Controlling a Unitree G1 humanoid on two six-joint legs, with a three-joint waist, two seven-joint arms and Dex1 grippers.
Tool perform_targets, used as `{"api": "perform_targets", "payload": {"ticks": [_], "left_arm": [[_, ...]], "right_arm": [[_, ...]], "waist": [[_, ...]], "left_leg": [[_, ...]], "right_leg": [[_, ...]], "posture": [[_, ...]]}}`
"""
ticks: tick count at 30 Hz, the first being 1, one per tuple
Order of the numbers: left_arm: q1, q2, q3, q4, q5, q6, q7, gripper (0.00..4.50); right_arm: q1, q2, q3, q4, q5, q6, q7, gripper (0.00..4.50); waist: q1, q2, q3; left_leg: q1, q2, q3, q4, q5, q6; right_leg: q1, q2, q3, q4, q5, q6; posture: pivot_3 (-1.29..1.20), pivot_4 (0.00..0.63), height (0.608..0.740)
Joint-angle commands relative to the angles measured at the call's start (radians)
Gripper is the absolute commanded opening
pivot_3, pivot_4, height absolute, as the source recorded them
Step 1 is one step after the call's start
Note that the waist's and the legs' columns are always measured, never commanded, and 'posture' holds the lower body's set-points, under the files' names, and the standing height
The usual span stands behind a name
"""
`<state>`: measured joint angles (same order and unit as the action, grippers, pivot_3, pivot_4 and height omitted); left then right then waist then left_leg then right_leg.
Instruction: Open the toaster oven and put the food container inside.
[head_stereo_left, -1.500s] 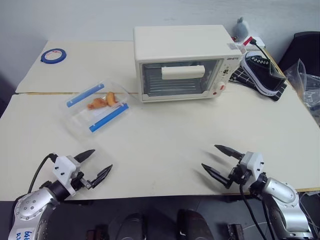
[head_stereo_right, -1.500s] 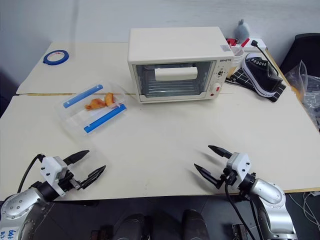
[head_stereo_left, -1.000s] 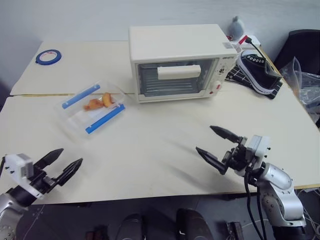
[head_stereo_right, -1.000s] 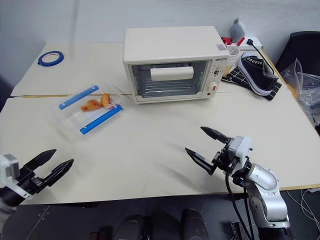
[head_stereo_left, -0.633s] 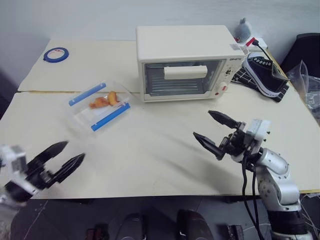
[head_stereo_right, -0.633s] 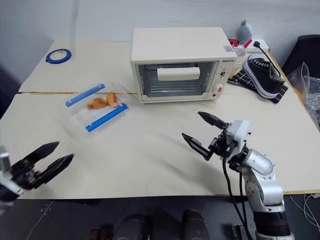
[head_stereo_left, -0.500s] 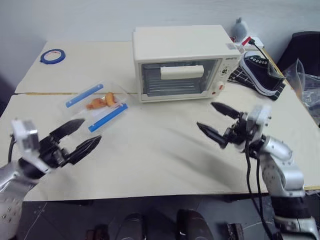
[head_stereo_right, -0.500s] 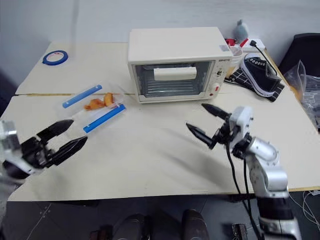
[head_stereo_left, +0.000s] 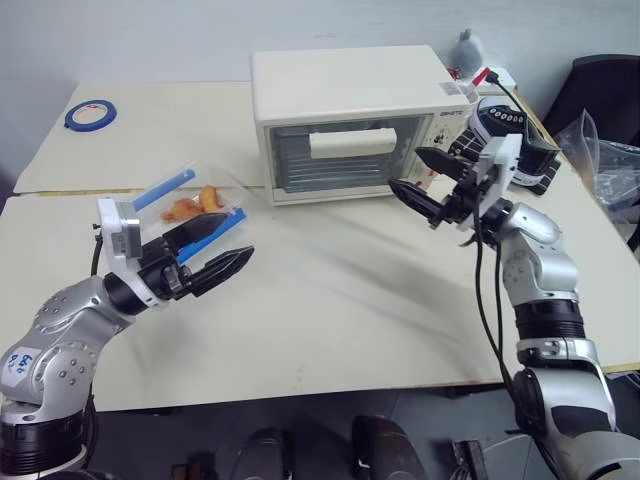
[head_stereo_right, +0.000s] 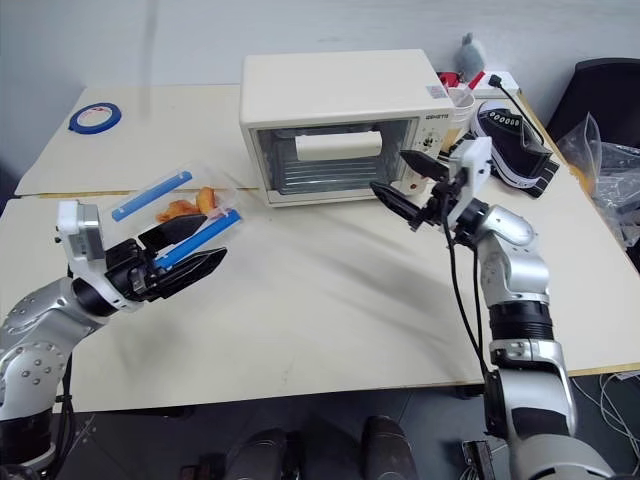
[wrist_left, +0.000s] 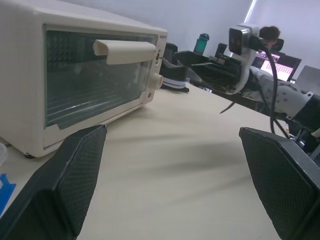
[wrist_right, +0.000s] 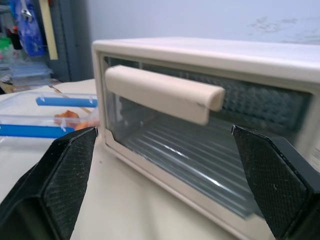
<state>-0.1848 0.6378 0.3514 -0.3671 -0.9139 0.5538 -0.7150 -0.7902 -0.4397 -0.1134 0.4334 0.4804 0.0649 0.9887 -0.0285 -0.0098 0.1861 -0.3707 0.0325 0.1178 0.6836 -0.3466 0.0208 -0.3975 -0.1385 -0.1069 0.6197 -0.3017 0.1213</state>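
Item one: boxy cream-white toaster oven (head_stereo_left: 350, 120) with glass door shut, standing at the back of the cream table (head_stereo_left: 330, 300); cream bar handle (head_stereo_left: 352, 143) across the upper door, knobs and red button on its right side. Likely rigid and heavy enough to stay put; the bar handle is the place to grip, pulling outward and down. Right gripper (head_stereo_left: 425, 177) hangs just before the door's right edge, near the handle but apart from it, black fingers spread wide, empty. Item two: clear rectangular plastic food container (head_stereo_left: 190, 207) with two blue side clips and orange food pieces, lying left of the oven; probably light, smooth, somewhat flexible, best taken across its long sides. Left gripper (head_stereo_left: 215, 252) hovers just beside it, fingers splayed, empty.
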Motion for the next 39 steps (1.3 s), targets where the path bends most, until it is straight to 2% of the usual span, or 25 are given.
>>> {"api": "perform_targets", "payload": {"ticks": [1, 7, 14, 18, 29, 39], "left_arm": [[-0.013, -0.009, 0.006, -0.002, 0.002, -0.013, 0.01, 4.5], [-0.006, -0.017, 0.001, -0.014, 0.01, -0.017, 0.01, 4.5], [0.016, -0.021, 0.013, -0.026, 0.01, -0.02, 0.016, 4.5], [0.013, -0.018, -0.003, -0.014, 0.088, -0.076, 0.015, 4.5], [-0.014, -0.054, -0.007, 0.005, 0.078, -0.079, 0.015, 4.5], [-0.006, -0.059, -0.006, 0.012, 0.073, -0.07, 0.015, 4.5]], "right_arm": [[-0.054, 0.022, 0.0, 0.03, -0.02, -0.018, 0.0, 4.48], [-0.116, 0.054, -0.01, 0.097, -0.051, -0.039, -0.013, 4.48], [-0.088, 0.027, -0.025, 0.066, -0.04, -0.032, 0.038, 4.48], [-0.109, 0.019, -0.08, 0.111, -0.024, -0.035, 0.003, 4.48], [-0.177, 0.046, -0.049, 0.314, -0.11, -0.155, 0.034, 4.48], [-0.178, 0.068, -0.047, 0.306, -0.101, -0.172, 0.117, 4.48]], "waist": [[0.001, 0.0, 0.0], [-0.002, 0.0, 0.0], [-0.002, 0.0, 0.0], [-0.002, 0.0, 0.0], [-0.005, 0.001, 0.0], [-0.002, 0.001, 0.001]], "left_leg": [[0.0, 0.0, 0.0, 0.0, 0.0, 0.0], [0.0, -0.001, 0.0, 0.0, 0.0, 0.0], [0.0, 0.0, 0.0, 0.0, 0.0, 0.0], [0.0, 0.0, 0.0, 0.0, 0.0, 0.0], [0.0, 0.0, 0.0, 0.0, 0.0, 0.0], [0.0, 0.0, 0.0, 0.0, 0.0, 0.0]], "right_leg": [[0.0, 0.0, 0.0, 0.0, 0.0, 0.0], [0.0, 0.0, 0.0, 0.0, 0.0, 0.0], [0.0, 0.0, 0.0, 0.001, 0.0, 0.0], [0.0, 0.0, 0.0, 0.0, 0.0, 0.0], [0.0, 0.0, 0.0, 0.0, 0.0, 0.0], [0.0, 0.0, 0.0, 0.0, 0.0, 0.0]], "posture": [[0.0, 0.15, 0.74], [0.0, 0.15, 0.74], [0.0, 0.15, 0.74], [0.0, 0.15, 0.74], [0.0, 0.15, 0.74], [0.0, 0.15, 0.74]]}}
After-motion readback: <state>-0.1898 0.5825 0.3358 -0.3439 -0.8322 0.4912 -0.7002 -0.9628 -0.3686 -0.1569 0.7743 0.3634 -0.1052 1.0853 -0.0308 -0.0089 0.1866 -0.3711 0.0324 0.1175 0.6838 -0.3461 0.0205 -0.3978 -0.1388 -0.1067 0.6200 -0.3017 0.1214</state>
